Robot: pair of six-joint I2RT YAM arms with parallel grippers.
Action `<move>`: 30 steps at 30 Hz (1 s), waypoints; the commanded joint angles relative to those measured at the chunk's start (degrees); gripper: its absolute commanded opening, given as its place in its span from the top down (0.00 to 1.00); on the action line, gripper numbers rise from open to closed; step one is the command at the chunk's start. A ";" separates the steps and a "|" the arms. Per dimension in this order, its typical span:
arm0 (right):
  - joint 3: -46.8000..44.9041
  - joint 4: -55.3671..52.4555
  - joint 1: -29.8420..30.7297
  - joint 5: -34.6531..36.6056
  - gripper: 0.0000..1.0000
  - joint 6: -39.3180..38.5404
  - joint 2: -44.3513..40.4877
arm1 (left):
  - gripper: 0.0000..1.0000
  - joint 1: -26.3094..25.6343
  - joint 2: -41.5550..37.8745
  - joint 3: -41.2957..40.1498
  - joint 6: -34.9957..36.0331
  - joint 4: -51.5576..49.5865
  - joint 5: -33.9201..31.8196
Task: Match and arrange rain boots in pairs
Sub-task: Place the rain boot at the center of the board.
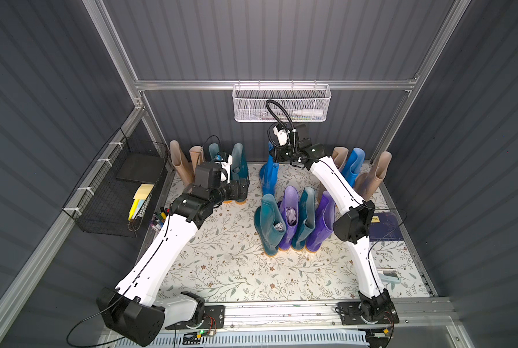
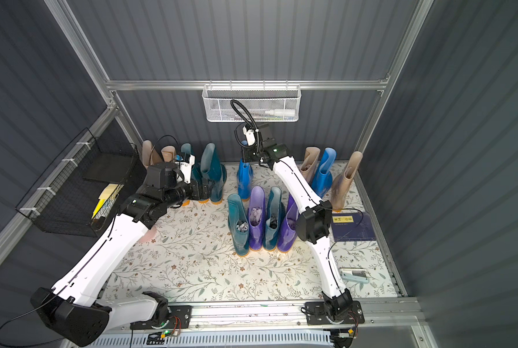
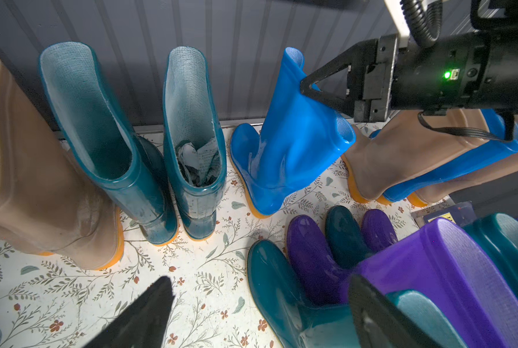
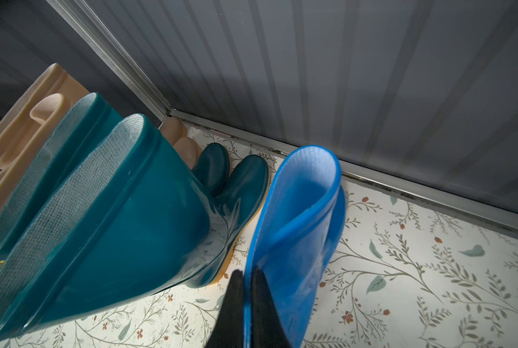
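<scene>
My right gripper point(image 4: 247, 280) is shut on the shaft rim of a bright blue rain boot point(image 4: 297, 226), which stands tilted near the back wall point(image 1: 268, 177); the left wrist view shows the pinch point(image 3: 304, 86). Beside it stand two dark teal boots point(image 1: 236, 162) and two beige boots point(image 1: 185, 162). My left gripper point(image 3: 259, 289) hangs open and holds nothing, high over the mat in front of the teal pair. A row of teal, purple, teal and purple boots point(image 1: 291, 220) stands mid-mat. Two beige boots and one blue boot point(image 1: 352, 165) lean at the back right.
A white mesh basket point(image 1: 282, 102) hangs on the back wall above the right gripper. A black wire basket point(image 1: 122, 192) is on the left wall, with pens point(image 1: 160, 218) below it. A dark blue book point(image 1: 384, 224) and a small pale device point(image 1: 389, 277) lie at the right.
</scene>
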 commanded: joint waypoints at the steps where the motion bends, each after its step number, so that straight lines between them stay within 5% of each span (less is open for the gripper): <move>1: 2.63 7.58 0.42 -1.84 1.00 0.64 -0.93 | 0.07 -0.21 -1.06 -0.78 1.40 -0.26 -0.78; 23: 2.54 7.71 3.30 -3.81 0.99 1.40 0.60 | 0.07 -0.20 -0.97 -0.99 1.82 -0.24 -0.90; 30: 2.54 8.98 3.68 -3.63 0.85 3.99 0.92 | 0.06 -0.21 -1.23 -0.62 1.97 -0.60 -1.27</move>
